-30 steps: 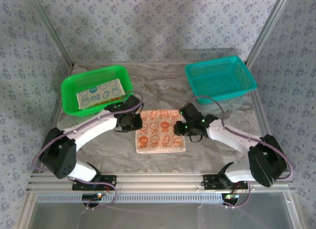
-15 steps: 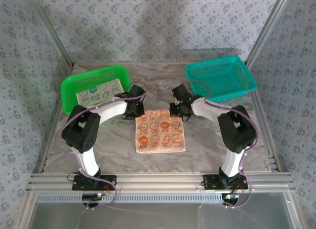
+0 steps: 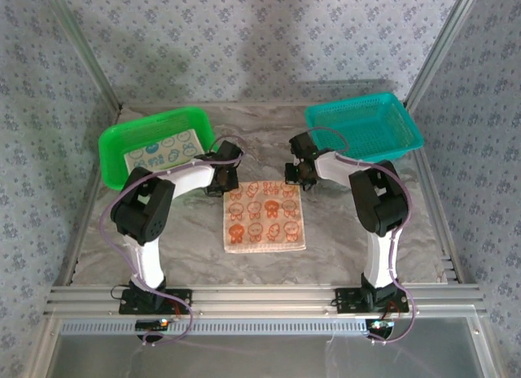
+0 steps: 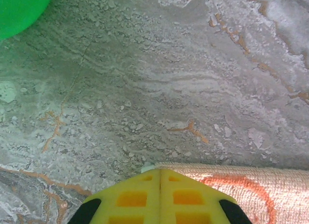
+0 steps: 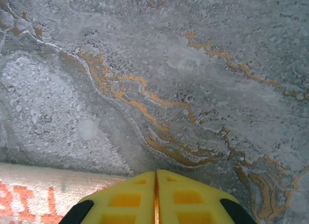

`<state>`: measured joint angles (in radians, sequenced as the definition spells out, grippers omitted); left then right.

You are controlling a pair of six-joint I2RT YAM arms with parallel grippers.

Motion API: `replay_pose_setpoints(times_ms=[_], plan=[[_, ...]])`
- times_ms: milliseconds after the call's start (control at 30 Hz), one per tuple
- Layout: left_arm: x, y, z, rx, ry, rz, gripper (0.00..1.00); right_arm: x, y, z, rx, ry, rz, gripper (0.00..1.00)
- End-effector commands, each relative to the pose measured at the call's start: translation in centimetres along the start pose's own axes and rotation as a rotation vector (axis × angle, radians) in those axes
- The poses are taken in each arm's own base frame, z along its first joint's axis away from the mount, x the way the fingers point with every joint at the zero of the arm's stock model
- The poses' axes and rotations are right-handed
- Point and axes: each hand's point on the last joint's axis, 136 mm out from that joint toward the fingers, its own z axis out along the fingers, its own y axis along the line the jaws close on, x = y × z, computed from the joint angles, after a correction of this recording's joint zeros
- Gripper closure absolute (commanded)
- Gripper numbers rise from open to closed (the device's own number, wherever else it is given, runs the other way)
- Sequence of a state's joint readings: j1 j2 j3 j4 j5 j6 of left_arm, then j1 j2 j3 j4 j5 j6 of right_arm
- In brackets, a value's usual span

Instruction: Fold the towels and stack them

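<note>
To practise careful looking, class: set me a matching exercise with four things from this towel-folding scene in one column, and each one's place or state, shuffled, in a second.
Column one
1. peach towel
2. pale printed towel
3. teal basket
4. left gripper

Column two
A. inside the green basket
B. at the far right of the table
C. shut, at the peach towel's far left corner
D. spread flat mid-table

Pairs: 1-D, 2-A, 3-B, 4-C
</note>
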<state>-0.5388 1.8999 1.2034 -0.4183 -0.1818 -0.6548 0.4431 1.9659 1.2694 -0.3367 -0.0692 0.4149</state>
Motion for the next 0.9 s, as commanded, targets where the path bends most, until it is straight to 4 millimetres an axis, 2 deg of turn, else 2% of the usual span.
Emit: replay_pose_setpoints(times_ms=[0,133,200,300,433,567,667,867], plan=[[1.2,2.1,1.0,-0.096,0.041,0.017,1.00,0.8,-1.6,0.5,0.045,0.032,-0.020,0.90],[1.5,2.6,1.3,-0.116,0.046,0.026,1.00,1.5,-3.1,0.5,0.068,0.046,-0.017,0.89],[1.3,2.5,1.2,-0.115,0.046,0.030,1.00,1.1,-3.6,0.2,0.084,0.036,-0.026,0.89],[0.5,1.8,0.4,-0.087,0.034,0.030,1.00,-0.2,-2.8,-1.1,0.071,-0.005,-0.054,0.86],[-1.3,0.1,-2.0,-0.015,0.001,0.016,1.00,-1.7,-1.0,-3.6,0.034,-0.061,-0.068,0.82],[-2.6,-1.0,-4.0,0.029,-0.027,0.013,0.87,-2.2,0.1,-5.0,0.018,-0.089,-0.055,0.72],[-3.0,-0.9,-4.4,0.020,-0.043,0.027,0.80,-1.3,0.0,-4.5,0.013,-0.053,-0.035,0.72],[-2.3,0.0,-3.0,-0.029,-0.006,0.057,0.78,-0.5,-0.5,-3.2,0.012,-0.020,-0.013,0.68]])
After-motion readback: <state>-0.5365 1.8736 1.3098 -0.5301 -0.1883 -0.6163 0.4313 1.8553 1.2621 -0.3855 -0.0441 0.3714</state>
